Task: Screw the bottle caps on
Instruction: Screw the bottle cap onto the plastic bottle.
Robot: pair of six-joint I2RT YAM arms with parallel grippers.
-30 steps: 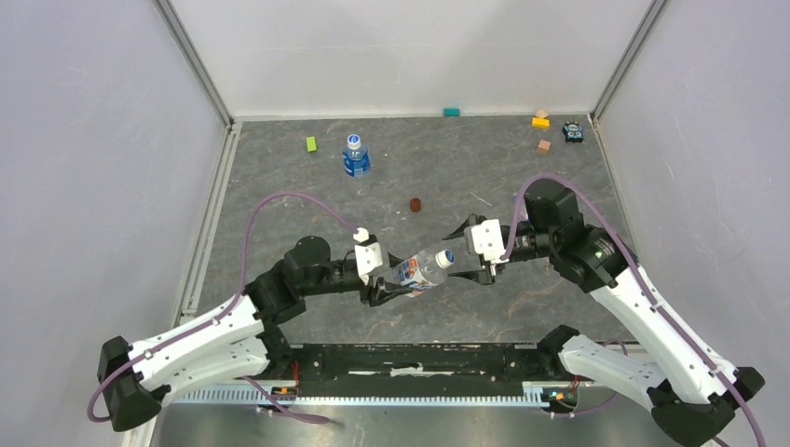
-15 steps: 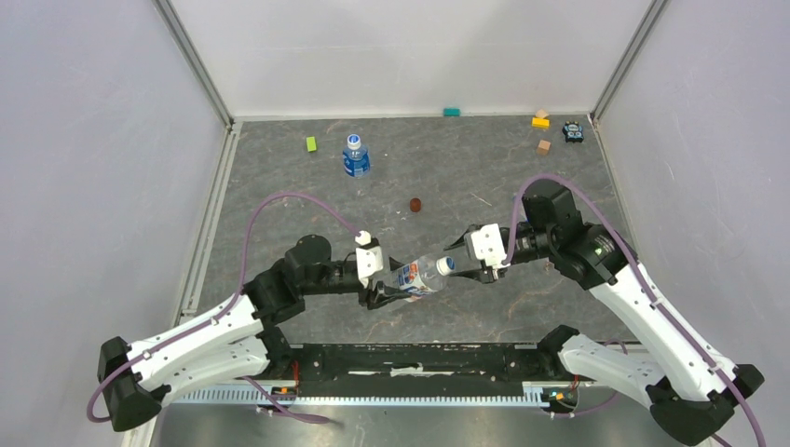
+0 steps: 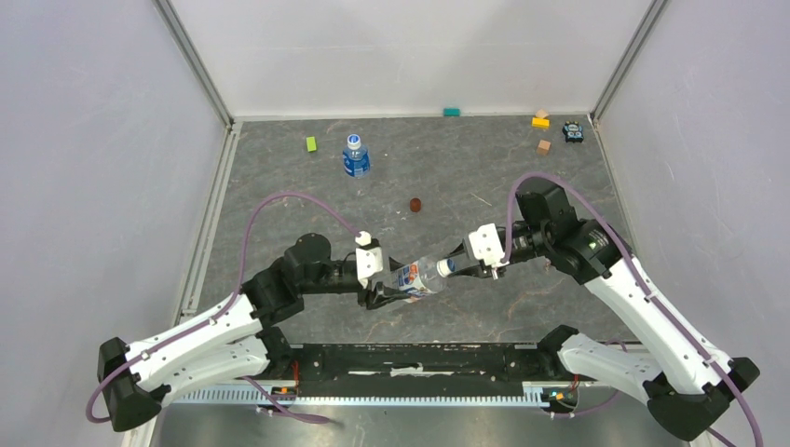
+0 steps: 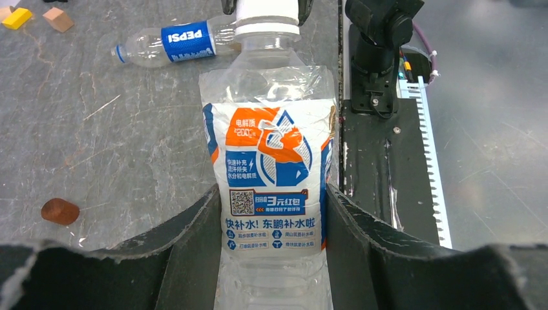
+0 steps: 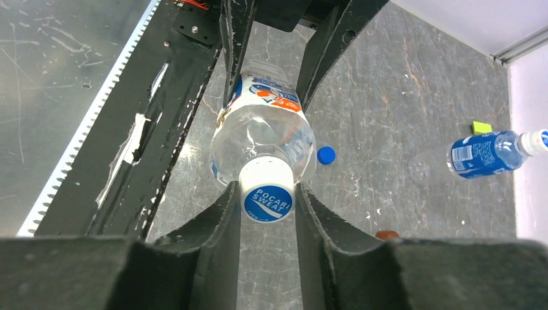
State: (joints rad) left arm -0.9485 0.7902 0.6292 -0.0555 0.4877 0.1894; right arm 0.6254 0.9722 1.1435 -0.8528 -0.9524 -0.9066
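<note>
My left gripper (image 3: pixel 385 291) is shut on the body of a clear bottle (image 3: pixel 416 276) with an orange, blue and white label (image 4: pixel 271 161) and holds it tilted above the table. My right gripper (image 3: pixel 458 267) is shut on the white cap with a blue top (image 5: pixel 267 199) sitting on that bottle's neck. A second bottle (image 3: pixel 355 156) stands upright at the back left with a whitish cap (image 5: pixel 536 139) on it. A third bottle, labelled Pepsi (image 4: pixel 174 42), lies on the table. A solid blue cap (image 5: pixel 326 155) lies loose on the table under the held bottle.
A dark red-brown disc (image 3: pixel 415 205) lies mid-table. Coloured blocks sit along the back: green (image 3: pixel 311 143), teal (image 3: pixel 452 112), yellow (image 3: pixel 540 121), tan (image 3: pixel 543 146). A small dark toy (image 3: pixel 572 131) is in the back right corner. The black base rail (image 3: pixel 419 358) runs along the near edge.
My right gripper has closed around the cap on the bottle's neck. The left gripper still holds the bottle.
</note>
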